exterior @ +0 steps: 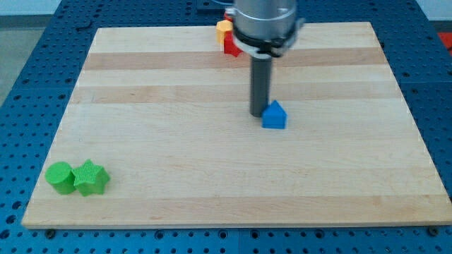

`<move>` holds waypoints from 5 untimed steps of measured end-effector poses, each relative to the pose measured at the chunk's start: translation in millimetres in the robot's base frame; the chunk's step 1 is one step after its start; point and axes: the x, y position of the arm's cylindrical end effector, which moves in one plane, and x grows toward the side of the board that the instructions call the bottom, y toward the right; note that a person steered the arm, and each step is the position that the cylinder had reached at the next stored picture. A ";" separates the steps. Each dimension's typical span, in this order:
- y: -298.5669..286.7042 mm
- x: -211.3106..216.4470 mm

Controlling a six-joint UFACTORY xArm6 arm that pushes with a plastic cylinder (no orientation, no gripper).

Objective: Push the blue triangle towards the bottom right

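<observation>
The blue triangle (274,115) lies on the wooden board (212,176), a little right of the board's middle and in its upper half. My tip (258,113) stands on the board just left of the blue triangle, touching or almost touching its left side. The dark rod rises from there to the arm's grey end at the view's top.
A green cylinder (60,176) and a green star (91,178) sit together at the bottom left. At the top, a cluster with a yellow block (224,28) and a red block (229,46) is mostly hidden behind the arm.
</observation>
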 end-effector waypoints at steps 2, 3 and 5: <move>73.8 21.4; 75.1 21.1; 117.0 32.6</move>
